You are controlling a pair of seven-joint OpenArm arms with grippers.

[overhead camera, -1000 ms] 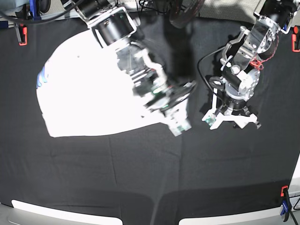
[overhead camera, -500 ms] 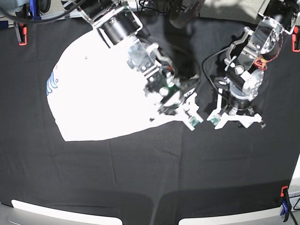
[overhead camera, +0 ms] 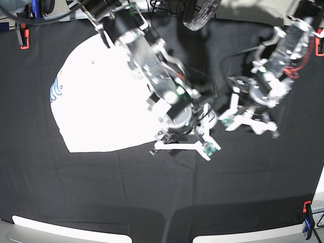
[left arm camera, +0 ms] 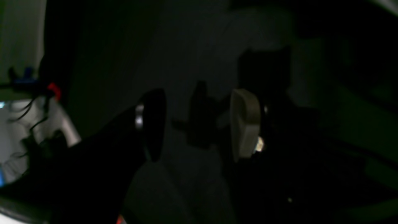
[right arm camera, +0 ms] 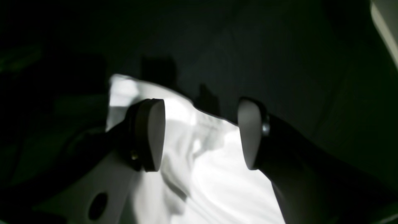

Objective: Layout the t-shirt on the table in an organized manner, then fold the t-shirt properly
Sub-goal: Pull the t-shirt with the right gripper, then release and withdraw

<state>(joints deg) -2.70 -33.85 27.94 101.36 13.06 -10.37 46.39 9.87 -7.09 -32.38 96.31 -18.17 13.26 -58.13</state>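
My right claw (overhead camera: pixel 182 147) hangs released over the t-shirt (overhead camera: pixel 101 101), half-folded, white and flat on the desk (overhead camera: pixel 152 192), my left claw (overhead camera: pixel 248 124) released beside it; neat folding remains.

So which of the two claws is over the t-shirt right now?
The right claw: its open jaws straddle the edge of the white t-shirt. The left claw, also open, has only the black table beneath it.

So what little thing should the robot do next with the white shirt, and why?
Probably the right gripper should drop back onto the near edge of the t-shirt and pinch it. Its jaws stand open over that edge, holding nothing, and the shirt lies flat on the table. The left gripper is open too, over bare black cloth.
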